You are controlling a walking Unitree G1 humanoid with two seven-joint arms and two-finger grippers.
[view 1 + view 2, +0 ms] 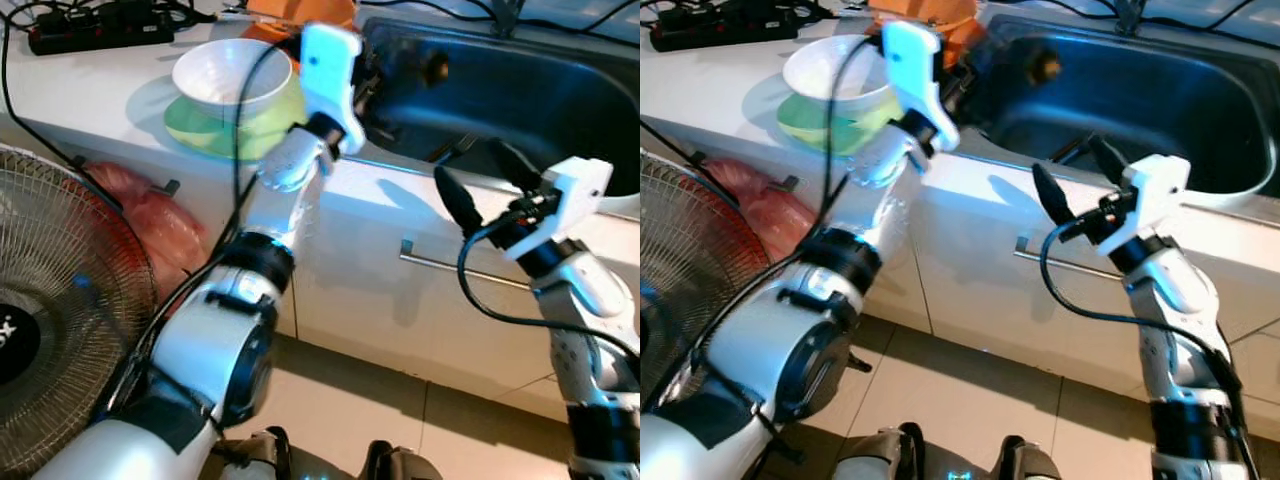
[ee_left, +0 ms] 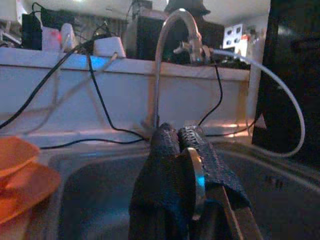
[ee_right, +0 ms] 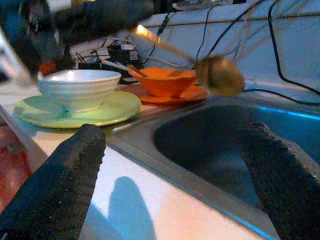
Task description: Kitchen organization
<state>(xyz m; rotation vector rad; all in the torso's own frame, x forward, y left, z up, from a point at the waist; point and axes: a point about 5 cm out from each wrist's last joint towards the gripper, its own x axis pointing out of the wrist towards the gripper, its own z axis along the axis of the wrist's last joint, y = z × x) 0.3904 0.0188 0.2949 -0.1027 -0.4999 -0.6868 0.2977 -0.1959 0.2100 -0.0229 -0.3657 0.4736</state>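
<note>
My left gripper (image 1: 372,78) reaches over the near left corner of the steel sink (image 1: 520,95), shut on the thin metal handle of a spoon (image 3: 220,75). Its brassy bowl hangs above the basin (image 1: 1045,68). In the left wrist view the two black fingers (image 2: 165,150) press together on the handle (image 2: 198,182). My right gripper (image 1: 480,180) is open, held in front of the counter edge just below the sink, with nothing between its fingers (image 3: 75,170).
A white bowl (image 1: 232,75) sits on a green plate (image 1: 195,135) left of the sink, with orange dishes (image 3: 167,80) behind. A faucet (image 2: 170,40) rises at the back. A power strip (image 1: 100,28), red bag (image 1: 150,215) and fan (image 1: 60,320) stand left.
</note>
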